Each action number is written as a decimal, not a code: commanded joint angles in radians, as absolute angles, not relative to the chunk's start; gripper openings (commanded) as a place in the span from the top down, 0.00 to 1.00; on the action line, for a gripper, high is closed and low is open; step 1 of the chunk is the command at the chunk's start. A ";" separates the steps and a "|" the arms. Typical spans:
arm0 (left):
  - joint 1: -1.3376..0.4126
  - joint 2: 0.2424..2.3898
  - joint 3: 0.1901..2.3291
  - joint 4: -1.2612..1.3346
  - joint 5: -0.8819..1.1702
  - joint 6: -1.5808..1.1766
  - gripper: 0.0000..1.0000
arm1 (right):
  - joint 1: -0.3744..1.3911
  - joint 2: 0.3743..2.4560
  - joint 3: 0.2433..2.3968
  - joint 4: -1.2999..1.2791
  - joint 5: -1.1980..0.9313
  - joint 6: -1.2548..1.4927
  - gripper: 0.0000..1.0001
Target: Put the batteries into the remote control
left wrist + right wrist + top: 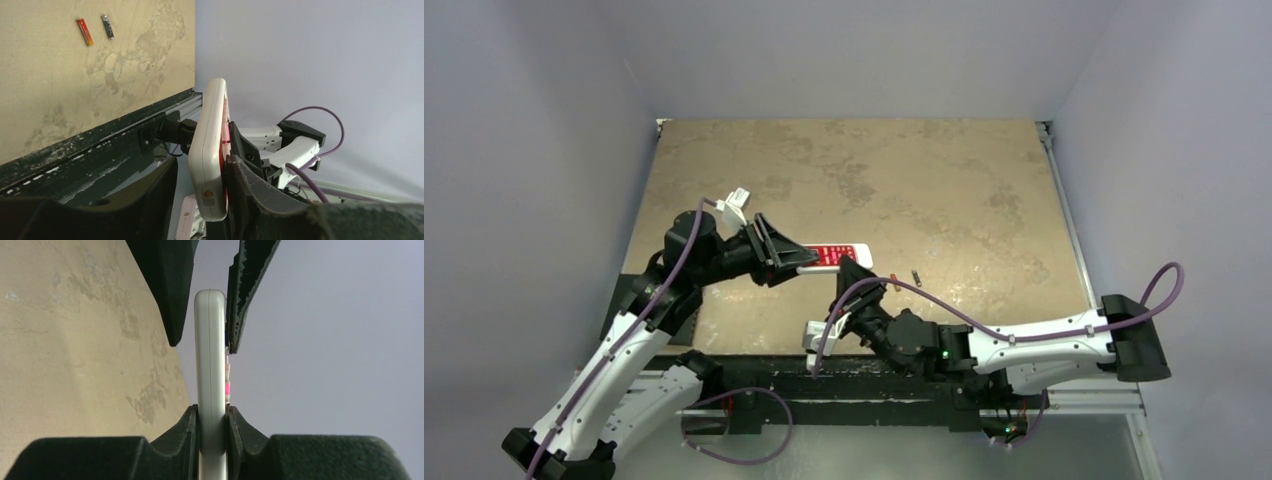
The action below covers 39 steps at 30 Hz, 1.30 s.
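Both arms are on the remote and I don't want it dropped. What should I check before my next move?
1. The right gripper clamps the remote: ok, both fingers sit tight on its faces.
2. The left gripper clamps it too: not ok, a gap shows between one finger and the white back.
3. The orange battery and the dark battery lie free on the table: ok, side by side, not touching.
4. Back turned up for loading: not ok, the red front faces the top camera.
5. Battery slot open: cannot tell, no view shows the back squarely.
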<state>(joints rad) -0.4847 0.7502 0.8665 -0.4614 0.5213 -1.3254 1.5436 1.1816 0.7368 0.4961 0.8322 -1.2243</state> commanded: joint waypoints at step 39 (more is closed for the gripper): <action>-0.483 0.720 1.091 -0.734 0.496 -0.284 0.01 | 1.300 1.016 1.184 -0.548 0.263 -0.012 1.00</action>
<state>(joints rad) -0.4847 0.7105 1.0782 -0.6964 0.4931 -0.3988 1.4067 1.0023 1.1007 -0.5110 0.5140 -0.0868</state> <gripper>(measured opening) 0.993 0.242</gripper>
